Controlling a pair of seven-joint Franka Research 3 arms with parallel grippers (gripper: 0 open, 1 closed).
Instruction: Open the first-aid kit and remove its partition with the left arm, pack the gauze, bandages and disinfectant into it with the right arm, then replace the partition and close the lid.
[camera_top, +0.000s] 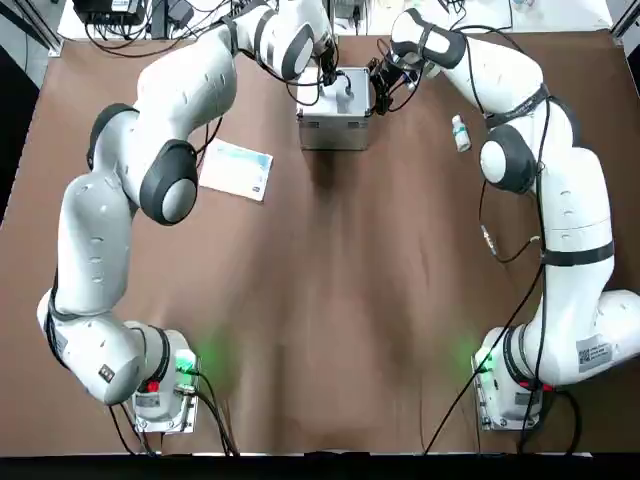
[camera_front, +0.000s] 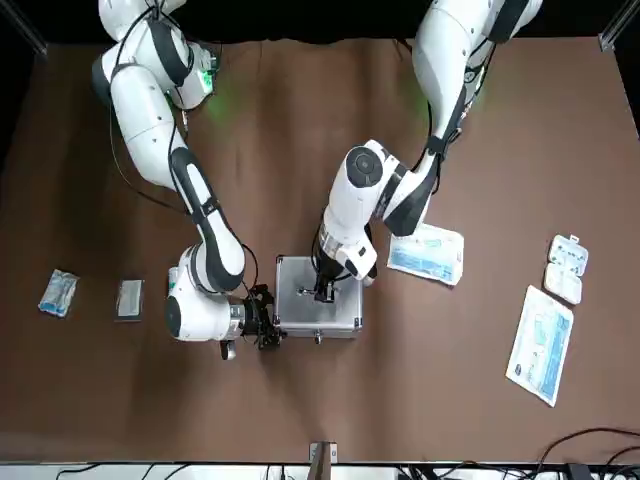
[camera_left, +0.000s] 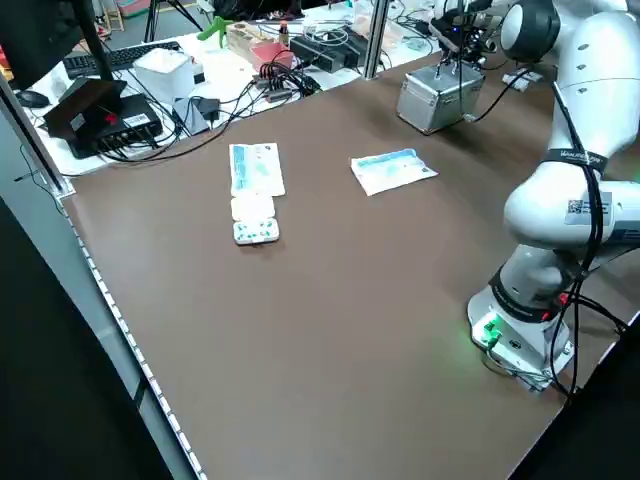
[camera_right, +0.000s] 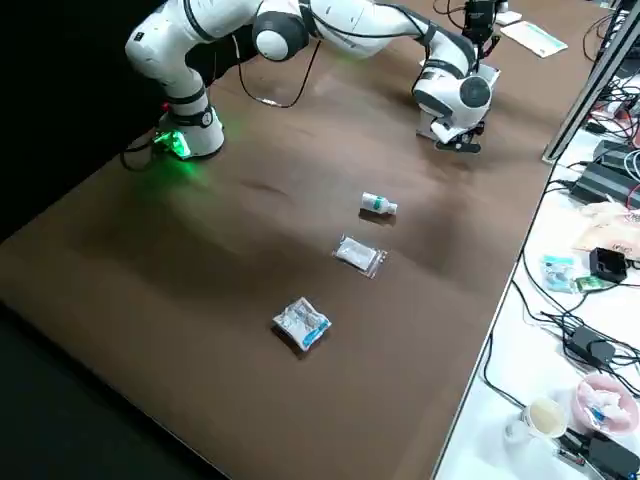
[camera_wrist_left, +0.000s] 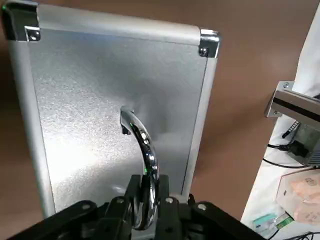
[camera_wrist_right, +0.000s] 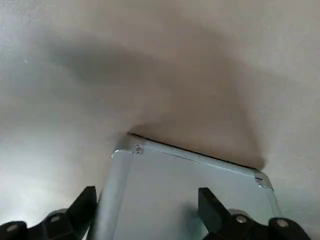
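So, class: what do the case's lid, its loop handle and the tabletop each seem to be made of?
Lid: probably aluminium, with a matte, grainy silver sheen and riveted corner trim. Loop handle, pinched by the left gripper: likely polished chromed steel, with mirror-like highlights. Tabletop: a dull brown covering without glare; material unclear.

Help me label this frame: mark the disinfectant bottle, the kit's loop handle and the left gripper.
disinfectant (camera_top: 460, 133), top view, bottle body.
loop handle (camera_wrist_left: 141, 140), left wrist view, curved bar.
left gripper (camera_wrist_left: 146, 196), left wrist view, between fingertips, shut on the handle.
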